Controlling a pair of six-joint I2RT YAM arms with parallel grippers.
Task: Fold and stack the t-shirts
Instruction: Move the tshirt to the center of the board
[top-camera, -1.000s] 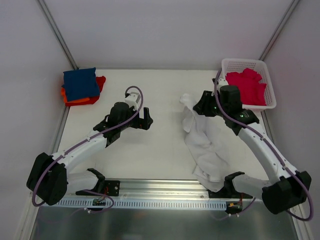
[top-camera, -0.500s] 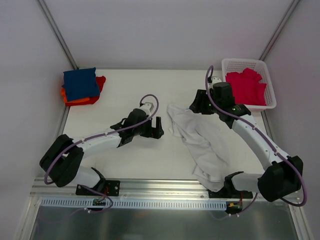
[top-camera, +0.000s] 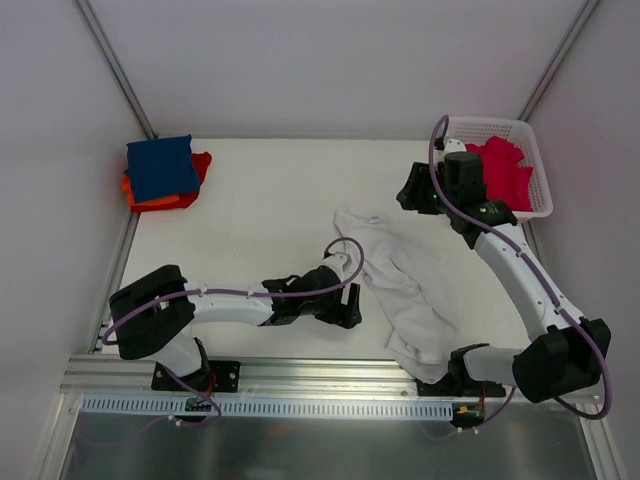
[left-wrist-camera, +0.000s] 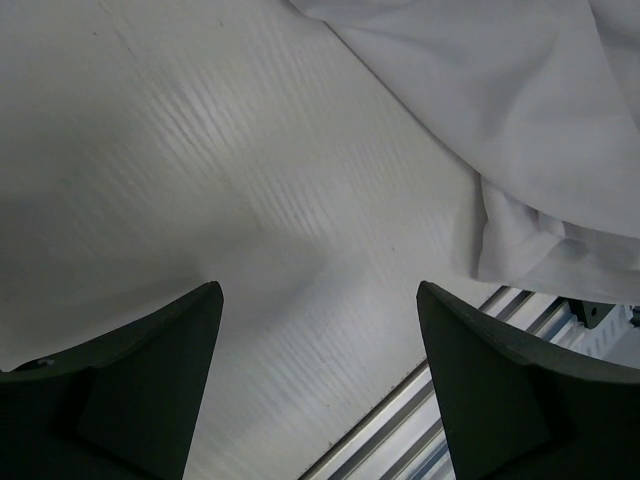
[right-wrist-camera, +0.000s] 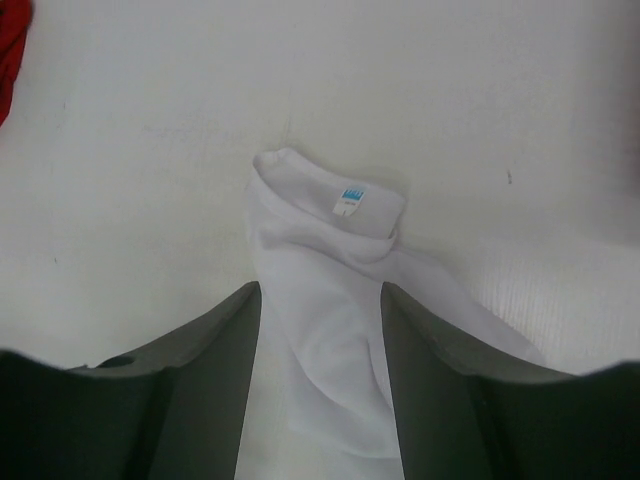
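Note:
A large white t-shirt (top-camera: 405, 285) lies crumpled on the table, right of centre. In the right wrist view its collar with a small label (right-wrist-camera: 348, 200) shows. My left gripper (top-camera: 345, 312) is low near the front, open, just left of the shirt's edge. In the left wrist view my left gripper (left-wrist-camera: 318, 300) holds nothing, and the white t-shirt (left-wrist-camera: 480, 100) lies beyond it. My right gripper (top-camera: 412, 195) hangs open above the table behind the shirt. In its own view my right gripper (right-wrist-camera: 320, 300) frames the white t-shirt (right-wrist-camera: 330, 340) below.
A folded navy t-shirt (top-camera: 160, 167) lies on an orange-red one (top-camera: 165, 200) at the back left. Crimson-pink t-shirts (top-camera: 500, 170) fill the white lattice basket (top-camera: 488, 122) at the back right. The front metal rail (left-wrist-camera: 560, 320) runs near the left gripper.
My right gripper opened and let the white t-shirt drop, then drew back toward the basket. My left arm swung right and forward to the shirt's left edge.

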